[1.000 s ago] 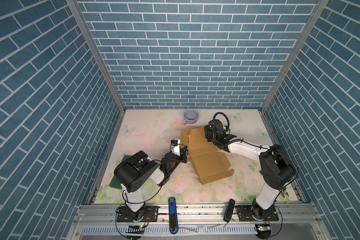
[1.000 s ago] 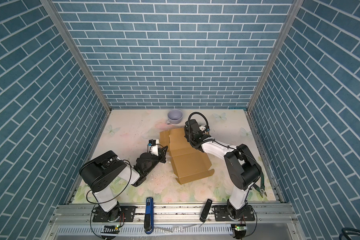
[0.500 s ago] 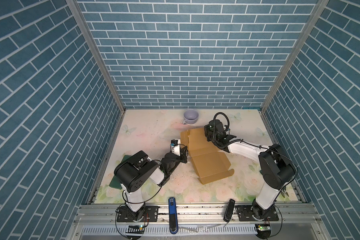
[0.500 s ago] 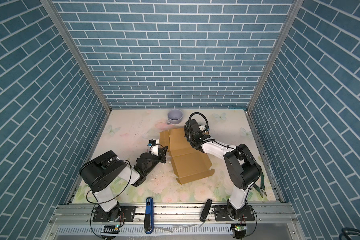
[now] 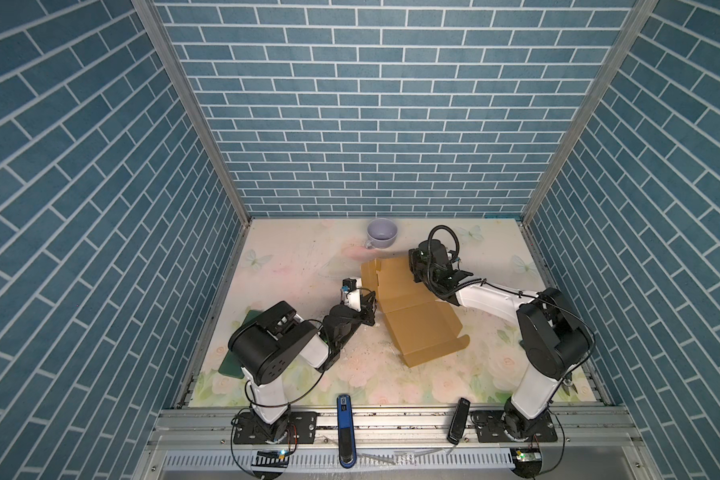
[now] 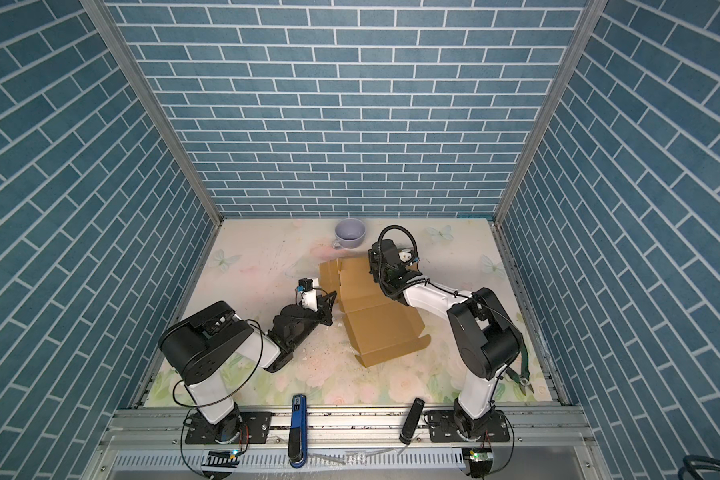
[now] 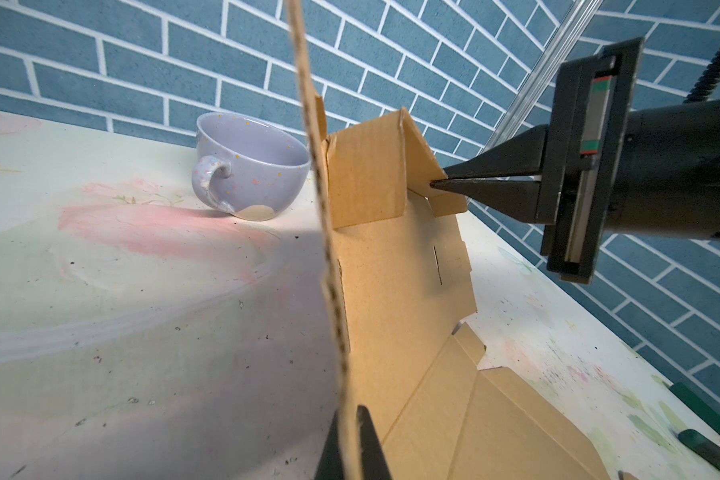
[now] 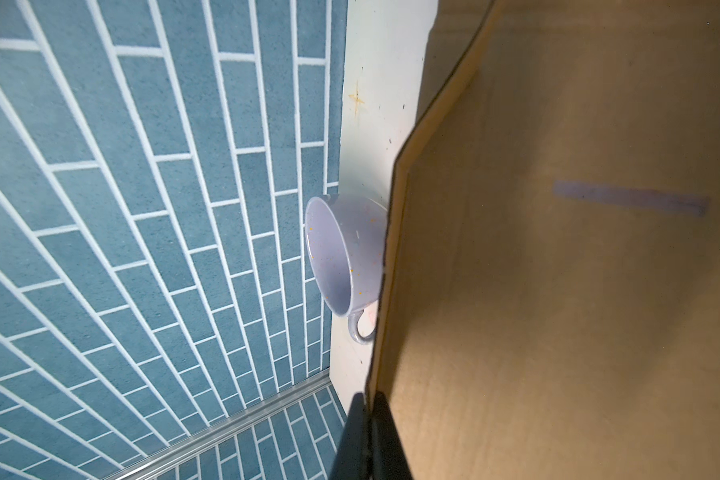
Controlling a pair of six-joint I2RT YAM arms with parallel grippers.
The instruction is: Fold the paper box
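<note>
The paper box (image 5: 412, 307) (image 6: 375, 316) is a brown die-cut cardboard sheet lying partly folded mid-table, its far half raised. My left gripper (image 5: 373, 297) (image 7: 350, 419) is shut on the sheet's left edge, which stands upright between its fingers. My right gripper (image 5: 412, 270) (image 8: 368, 401) is shut on the edge of a raised flap at the far right of the sheet. The left wrist view shows that gripper (image 7: 433, 183) pinching the flap's corner. The right wrist view is about half filled by the cardboard (image 8: 558, 291).
A lilac cup (image 5: 382, 232) (image 7: 250, 166) stands just beyond the sheet near the back wall. A dark green board (image 5: 235, 353) lies under the left arm. A blue tool (image 5: 344, 419) and a black one (image 5: 458, 419) rest on the front rail. Pliers (image 6: 522, 376) lie front right.
My right gripper has closed onto the flap's edge. Both arms and the sheet have stayed almost where they were.
</note>
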